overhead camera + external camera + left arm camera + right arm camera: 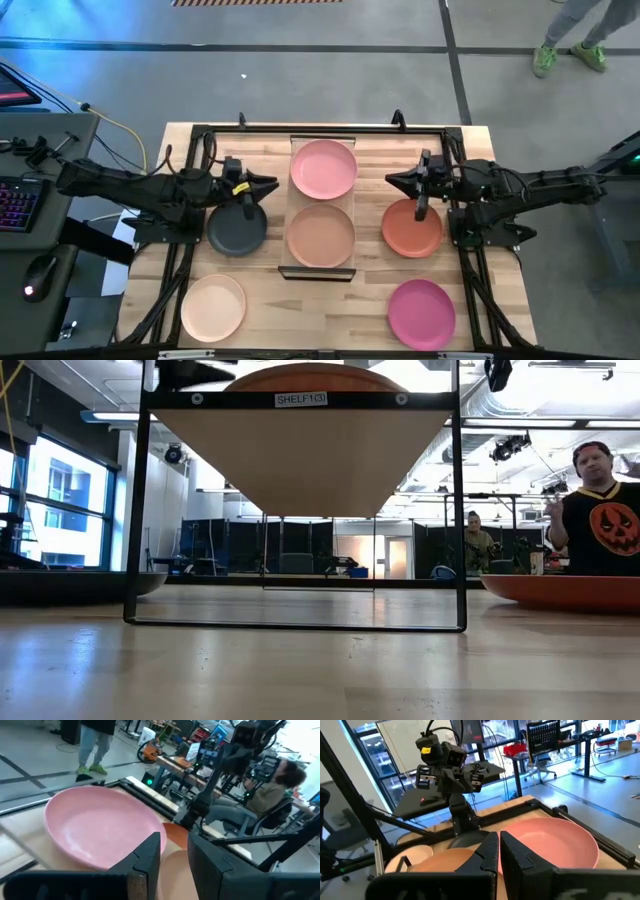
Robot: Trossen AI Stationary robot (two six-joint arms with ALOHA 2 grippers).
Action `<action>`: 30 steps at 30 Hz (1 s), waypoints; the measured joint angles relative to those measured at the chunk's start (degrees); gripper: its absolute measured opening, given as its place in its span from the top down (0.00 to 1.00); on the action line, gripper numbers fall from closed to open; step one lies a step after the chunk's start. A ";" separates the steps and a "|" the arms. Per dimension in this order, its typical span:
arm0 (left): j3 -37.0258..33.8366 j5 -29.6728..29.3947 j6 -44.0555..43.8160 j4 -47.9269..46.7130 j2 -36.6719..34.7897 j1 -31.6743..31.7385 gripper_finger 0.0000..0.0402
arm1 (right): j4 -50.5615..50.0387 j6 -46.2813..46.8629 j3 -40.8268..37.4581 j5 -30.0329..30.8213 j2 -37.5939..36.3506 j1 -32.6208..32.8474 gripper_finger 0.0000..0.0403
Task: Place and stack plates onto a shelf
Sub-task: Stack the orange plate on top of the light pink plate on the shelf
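I'm seeing two round matte plates, light pink far and peach-tan near, lying on the light-wood shelf labelled "SHELF1(3)". Left gripper is standing part open, empty; right gripper is closed, empty.

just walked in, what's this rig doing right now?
Two arms are loading plates onto the shelf. A light pink plate and a peach-tan plate already lie on it side by side, nothing stacked yet. The left gripper is over the dark grey plate, fingers slightly apart and holding nothing. The right gripper, shut and empty, is over the coral red plate. The cream plate and magenta plate wait on the table.
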 joint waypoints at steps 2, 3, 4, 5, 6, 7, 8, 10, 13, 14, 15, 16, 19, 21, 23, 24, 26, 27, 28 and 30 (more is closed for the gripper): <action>-0.53 0.02 0.37 0.12 -0.77 0.00 0.79 | 0.18 0.05 0.09 0.00 0.34 0.00 1.00; -0.53 0.00 1.16 0.62 -1.11 0.00 0.79 | 0.22 0.05 0.12 0.00 0.35 0.00 1.00; -0.49 0.00 2.12 1.41 -1.45 0.00 0.79 | 0.23 0.04 0.12 0.01 0.34 0.00 1.00; -0.49 0.01 3.30 1.69 -1.85 0.00 0.79 | 0.32 0.08 0.12 0.01 0.34 0.00 1.00; -0.49 -0.02 4.62 2.23 -2.15 0.00 0.79 | 0.54 0.26 0.12 0.00 0.32 0.00 1.00; -0.49 0.00 5.83 2.81 -2.42 0.00 0.79 | 0.88 0.87 0.12 0.01 0.32 0.00 1.00; -0.49 -0.01 6.56 3.24 -2.68 0.00 0.79 | 1.33 1.84 0.12 0.00 0.33 0.00 1.00; -0.49 -0.02 7.35 4.02 -3.26 0.00 0.79 | 2.31 3.74 0.64 0.01 0.40 0.00 1.00; -0.47 -0.04 7.37 4.11 -3.79 0.00 0.79 | 2.19 4.11 2.58 0.09 0.81 0.00 1.00; -0.47 -0.04 7.39 3.80 -4.05 0.00 0.79 | 1.28 3.63 3.39 0.82 1.02 0.00 1.00; -0.47 -0.04 7.37 4.04 -4.14 0.00 0.79 | -0.15 3.20 4.54 2.47 1.48 -0.11 1.00; -0.45 -0.10 7.43 4.28 -4.16 0.00 0.79 | -2.11 3.20 6.08 4.15 1.92 -0.49 0.99; -0.45 -1.15 7.46 4.02 -4.39 0.04 0.79 | -13.27 5.38 11.09 7.56 3.44 -3.13 0.92; -0.45 -1.24 7.46 4.03 -4.43 0.04 0.79 | -22.79 6.06 14.68 6.92 4.88 -5.88 0.84; -0.45 -1.26 7.46 3.94 -4.38 0.04 0.79 | -31.75 7.09 17.86 5.28 6.57 -8.92 0.75; -0.45 -1.26 7.46 3.99 -4.38 0.04 0.79 | -35.29 8.02 18.99 4.55 7.39 -10.45 0.70; -0.45 -1.26 7.46 3.98 -4.38 0.04 0.79 | -42.82 9.53 20.15 3.64 9.11 -13.79 0.60; -0.45 -1.26 7.46 3.92 -4.36 0.04 0.79 | -46.35 9.63 20.17 2.61 10.01 -15.66 0.55; -0.45 -1.26 7.46 3.94 -4.36 0.04 0.79 | -49.76 10.03 19.88 1.52 11.00 -17.81 0.51; -0.45 -1.31 7.44 3.97 -4.38 0.04 0.79 | -55.23 11.49 18.08 -2.01 12.84 -22.08 0.43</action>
